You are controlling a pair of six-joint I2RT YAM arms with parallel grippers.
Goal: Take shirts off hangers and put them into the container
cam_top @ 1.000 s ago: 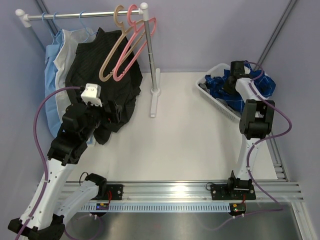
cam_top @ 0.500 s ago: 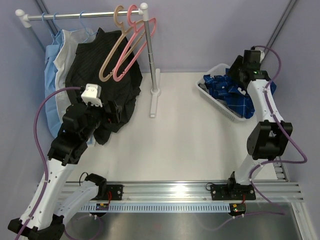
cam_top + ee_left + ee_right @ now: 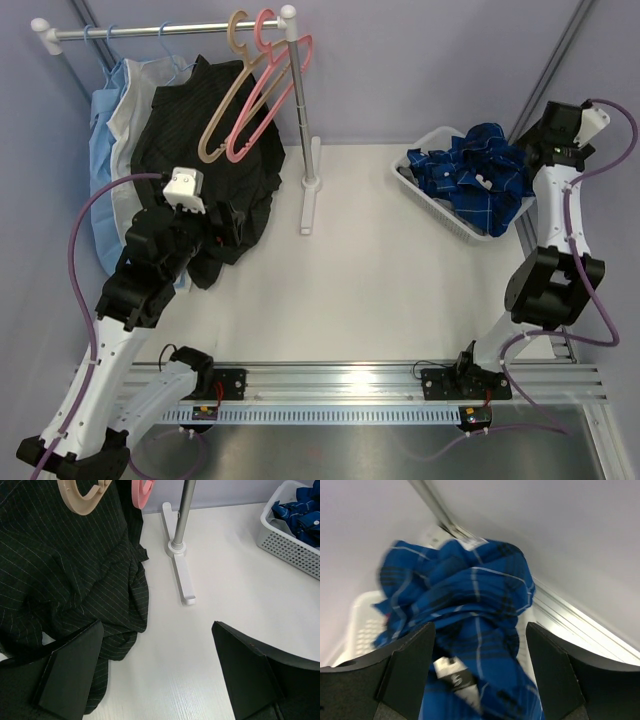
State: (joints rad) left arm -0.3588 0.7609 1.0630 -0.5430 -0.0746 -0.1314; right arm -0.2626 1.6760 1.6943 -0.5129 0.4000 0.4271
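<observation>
**Two hangers bare: tan hanger point(image 3: 222, 110), pink hanger point(image 3: 262, 95)**

Hung on rail point(image 3: 150, 30), in front of black pinstriped shirt point(image 3: 205, 150). Plaid shirt point(image 3: 475, 170): heaped in laundry basket point(image 3: 440, 212), spilling over far rim. Right gripper point(image 3: 479, 630): jaws spread wide, empty, raised beyond basket. Left gripper point(image 3: 157, 627): spread wide, empty, at pinstriped hem. Rack post point(image 3: 300, 130) between left gripper and basket.

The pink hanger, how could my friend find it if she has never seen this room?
Start at the white clothes rail at the back left of the table. Near its right end, by the upright post, two bare hangers hang side by side. The pink plastic hanger is the right-hand one, closest to the post; the other is a tan hanger.
</observation>
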